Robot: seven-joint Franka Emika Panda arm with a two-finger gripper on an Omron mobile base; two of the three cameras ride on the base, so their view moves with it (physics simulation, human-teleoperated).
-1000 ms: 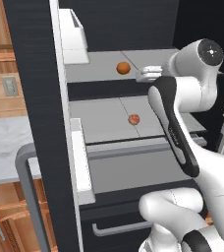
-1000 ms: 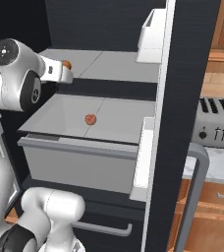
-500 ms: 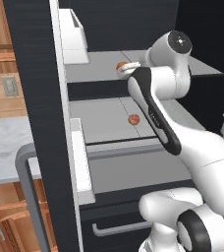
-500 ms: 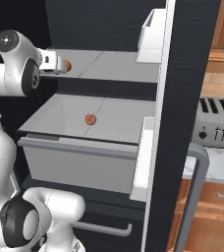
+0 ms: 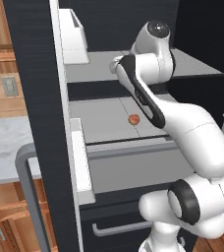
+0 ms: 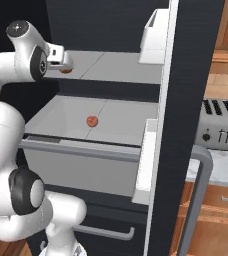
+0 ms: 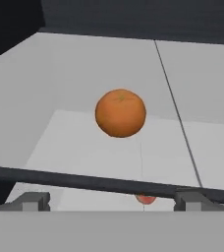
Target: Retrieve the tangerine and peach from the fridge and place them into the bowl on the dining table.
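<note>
Robot fingers (image 7: 112,199) spread wide apart, facing the tangerine (image 7: 120,112) on a fridge (image 6: 196,75) shelf (image 7: 192,78).

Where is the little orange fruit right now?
The tangerine sits on the fridge's upper shelf, dead ahead of the open gripper in the hand view. The peach lies on the shelf below it.

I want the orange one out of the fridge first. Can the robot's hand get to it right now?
Probably yes. The gripper is open and faces the tangerine on the upper shelf, with nothing between them.
</note>
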